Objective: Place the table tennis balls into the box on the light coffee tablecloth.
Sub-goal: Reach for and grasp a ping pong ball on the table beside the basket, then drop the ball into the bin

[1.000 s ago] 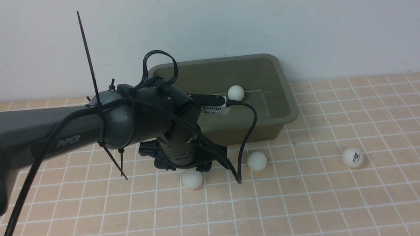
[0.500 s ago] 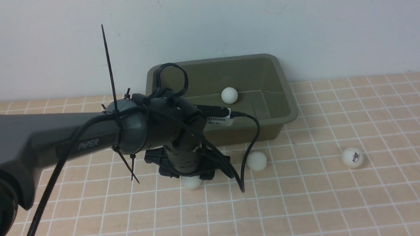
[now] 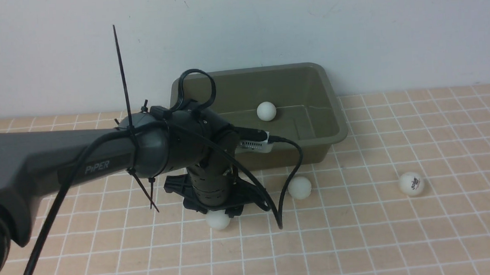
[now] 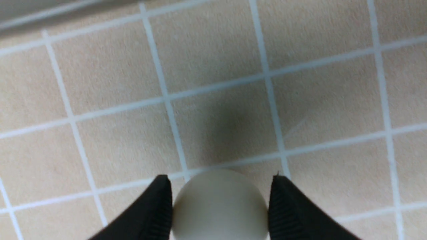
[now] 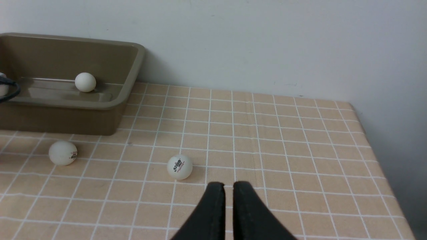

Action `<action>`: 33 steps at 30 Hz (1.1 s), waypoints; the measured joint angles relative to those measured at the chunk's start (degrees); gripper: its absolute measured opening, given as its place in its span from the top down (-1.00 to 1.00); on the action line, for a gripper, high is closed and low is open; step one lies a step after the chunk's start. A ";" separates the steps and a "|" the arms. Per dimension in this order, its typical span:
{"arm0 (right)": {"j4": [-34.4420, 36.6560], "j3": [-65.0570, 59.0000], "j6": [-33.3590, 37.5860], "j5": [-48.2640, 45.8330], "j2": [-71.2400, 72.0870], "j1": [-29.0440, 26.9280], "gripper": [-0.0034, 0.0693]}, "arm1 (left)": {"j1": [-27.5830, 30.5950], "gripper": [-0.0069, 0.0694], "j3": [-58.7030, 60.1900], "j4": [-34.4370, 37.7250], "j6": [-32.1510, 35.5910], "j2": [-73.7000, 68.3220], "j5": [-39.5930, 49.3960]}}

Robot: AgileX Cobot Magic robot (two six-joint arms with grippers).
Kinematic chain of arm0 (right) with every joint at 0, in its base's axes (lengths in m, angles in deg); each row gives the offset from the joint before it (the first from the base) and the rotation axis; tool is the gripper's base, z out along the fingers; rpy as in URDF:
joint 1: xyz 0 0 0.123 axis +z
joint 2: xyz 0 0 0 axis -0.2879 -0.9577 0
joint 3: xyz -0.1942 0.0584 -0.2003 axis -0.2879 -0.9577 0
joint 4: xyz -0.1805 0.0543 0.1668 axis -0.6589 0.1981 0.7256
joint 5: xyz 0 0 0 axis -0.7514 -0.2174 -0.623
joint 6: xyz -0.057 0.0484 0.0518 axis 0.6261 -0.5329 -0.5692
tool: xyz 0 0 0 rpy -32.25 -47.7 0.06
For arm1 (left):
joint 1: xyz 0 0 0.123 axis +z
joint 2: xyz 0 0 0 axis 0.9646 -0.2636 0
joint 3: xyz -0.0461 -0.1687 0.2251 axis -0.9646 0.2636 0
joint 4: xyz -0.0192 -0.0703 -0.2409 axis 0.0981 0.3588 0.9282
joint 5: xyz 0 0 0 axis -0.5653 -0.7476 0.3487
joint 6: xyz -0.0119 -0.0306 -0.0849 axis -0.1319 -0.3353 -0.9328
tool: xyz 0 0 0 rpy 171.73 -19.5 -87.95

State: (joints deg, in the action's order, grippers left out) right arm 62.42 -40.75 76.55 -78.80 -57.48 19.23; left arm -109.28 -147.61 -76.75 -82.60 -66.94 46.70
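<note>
White table tennis ball (image 4: 220, 210) lay on the tablecloth (image 4: 116, 83) near the box (image 3: 311, 151), left gripper (image 4: 220, 178) clamped across it; right gripper (image 5: 224, 200) closed, empty. A tip-only hold risked it squirting free when lifted.

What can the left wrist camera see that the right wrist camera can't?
Only the left wrist view: the gripped ball between the left gripper's black fingers. Only the right wrist view: the ball inside the box, a ball beside the box, a logo ball, the wall and the shut right gripper. Both: the checked tablecloth and part of the box.
</note>
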 joint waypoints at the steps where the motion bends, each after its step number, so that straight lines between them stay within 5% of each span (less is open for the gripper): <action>1: 0.00 0.00 0.00 0.05 0.00 0.00 0.82 | 0.00 0.04 0.00 1.52 1.38 1.06 0.25; 8: 0.00 0.00 0.00 0.16 0.00 0.00 0.82 | -0.56 0.04 0.00 11.88 14.97 9.55 -2.73; 20: 0.00 0.00 0.00 0.39 0.00 0.00 0.82 | 11.72 0.04 -13.88 16.93 31.58 2.43 -5.06; 26: 0.00 0.00 0.00 0.44 0.00 0.00 0.82 | 13.03 0.04 -23.32 17.16 41.55 -5.64 -1.10; 33: 0.00 0.00 0.00 0.43 0.00 0.00 0.82 | 13.03 -0.15 -34.09 17.56 41.83 -9.13 11.67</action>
State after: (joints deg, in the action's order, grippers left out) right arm 62.42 -40.75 76.55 -78.37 -57.48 19.23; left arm -96.25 -181.70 -59.19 -40.77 -76.07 58.37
